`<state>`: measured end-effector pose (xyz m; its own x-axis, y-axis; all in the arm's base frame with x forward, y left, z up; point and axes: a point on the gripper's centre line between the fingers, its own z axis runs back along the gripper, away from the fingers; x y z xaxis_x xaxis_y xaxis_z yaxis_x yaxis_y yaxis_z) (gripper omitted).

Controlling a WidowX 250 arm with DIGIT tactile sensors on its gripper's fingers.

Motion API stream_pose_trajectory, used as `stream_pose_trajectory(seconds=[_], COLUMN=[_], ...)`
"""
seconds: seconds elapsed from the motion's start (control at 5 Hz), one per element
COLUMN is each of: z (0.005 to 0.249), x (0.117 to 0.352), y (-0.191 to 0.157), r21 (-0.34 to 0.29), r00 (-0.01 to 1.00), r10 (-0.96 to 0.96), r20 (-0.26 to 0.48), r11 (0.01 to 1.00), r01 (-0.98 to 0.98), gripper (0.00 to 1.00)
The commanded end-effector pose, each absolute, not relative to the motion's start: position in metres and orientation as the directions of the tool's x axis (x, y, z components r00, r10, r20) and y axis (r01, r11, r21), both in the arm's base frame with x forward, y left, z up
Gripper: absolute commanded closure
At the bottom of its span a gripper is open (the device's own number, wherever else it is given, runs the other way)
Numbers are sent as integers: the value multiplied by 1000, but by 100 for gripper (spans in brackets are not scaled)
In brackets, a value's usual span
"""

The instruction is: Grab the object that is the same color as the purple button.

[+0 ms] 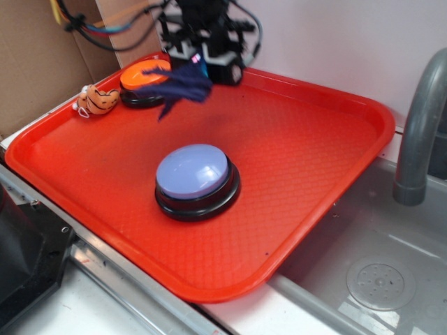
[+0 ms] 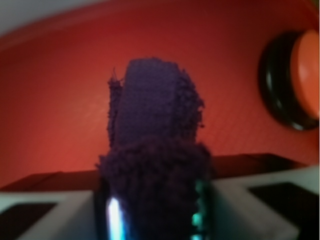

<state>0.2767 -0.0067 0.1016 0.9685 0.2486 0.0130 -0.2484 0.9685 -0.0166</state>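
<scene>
1. I am pinching the small dark purple-blue terry cloth rag (image 1: pixel 176 85) in my black gripper (image 1: pixel 199 64); in the wrist view the fuzzy cloth (image 2: pixel 155 145) is bulging out between the jaws, which are closing on it from both sides.
2. The rag is hanging clear of the red textured plastic tray (image 1: pixel 307 146), near the tray's far edge; it is dangling just beside the orange dome button with a black base (image 1: pixel 143 82), and whether it is brushing that button I cannot tell.
3. The large round lavender dome button with a black circular base (image 1: pixel 195 178) is sitting mid-tray, well apart from the gripper; the orange striped plush toy (image 1: pixel 98 100) is lying at the far left rim, untouched.
4. Step in hand, as I judge it: the grab itself is being completed, the cloth being off the surface.
5. Next move, as I judge it: keeping the pinch firm, since the soft cloth could be slipping loose.
</scene>
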Motion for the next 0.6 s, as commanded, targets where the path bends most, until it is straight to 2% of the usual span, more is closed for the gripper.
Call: stream_pose_trajectory(seconds=[0.0, 0.2, 0.4], z=[138, 143, 152], x=[242, 225, 218], y=[45, 56, 66], r21=[38, 85, 128], r00=[980, 967, 958], r10=[185, 223, 244], r20=[76, 125, 148], r11=[981, 969, 956], r01=[-189, -234, -263], gripper=[100, 100, 100])
